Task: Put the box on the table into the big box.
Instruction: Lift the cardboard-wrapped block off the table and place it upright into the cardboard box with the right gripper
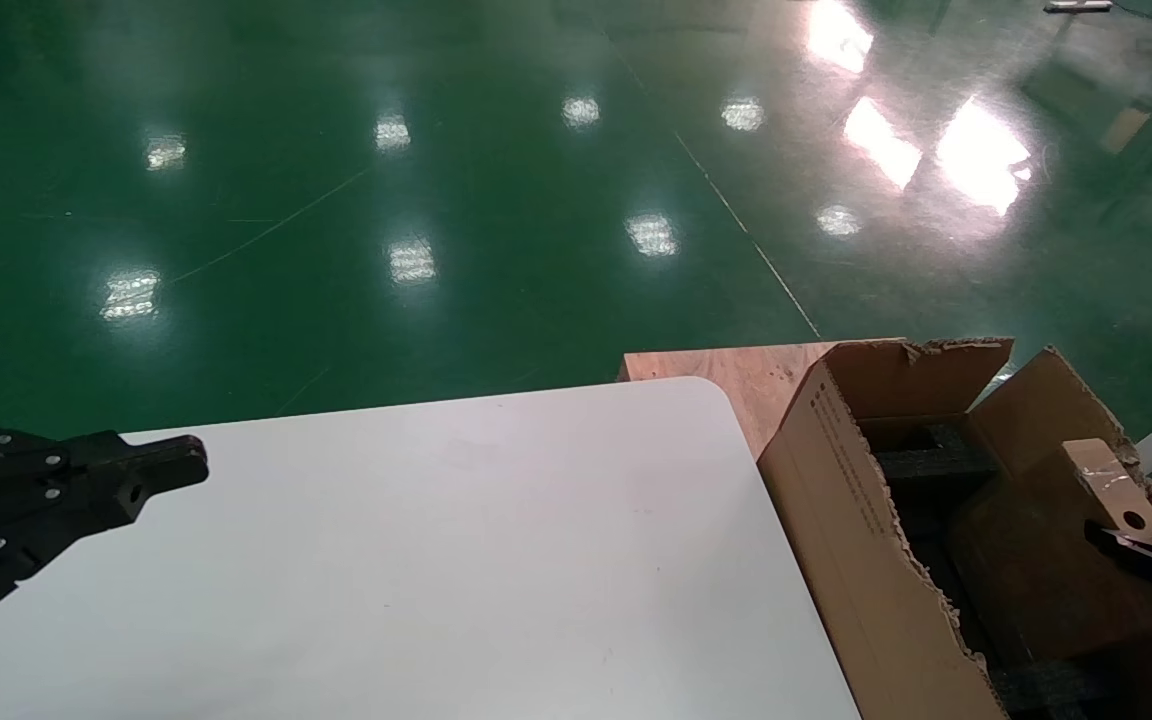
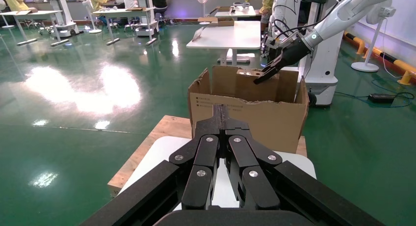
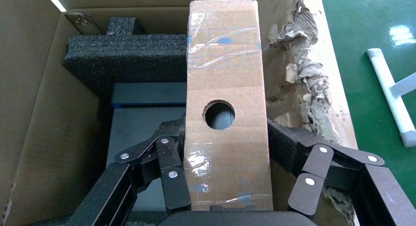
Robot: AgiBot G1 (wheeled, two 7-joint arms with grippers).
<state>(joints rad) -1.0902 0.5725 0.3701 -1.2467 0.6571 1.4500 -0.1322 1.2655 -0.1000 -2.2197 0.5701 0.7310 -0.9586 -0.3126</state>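
Note:
My right gripper (image 3: pixel 226 133) is shut on the small brown box (image 3: pixel 225 79), its fingers pressing both long sides just below the round hole; glossy tape strips cross the face. In the head view the box (image 1: pixel 1106 485) and gripper (image 1: pixel 1126 540) sit over the big box's (image 1: pixel 836 500) open top, by its torn right wall. The black foam (image 3: pixel 137 59) lies inside, beyond the box. My left gripper (image 1: pixel 191 465) is shut and empty, parked above the white table's (image 1: pixel 486 550) left part. From the left wrist view the big box (image 2: pixel 245 118) stands past the table's far end.
A brown wooden board (image 1: pixel 736 375) lies under the big box, behind the table's corner. A dark flat item (image 3: pixel 142 118) lies in the big box beside the foam. Torn cardboard shreds (image 3: pixel 299 88) line its right wall. Green floor surrounds the table.

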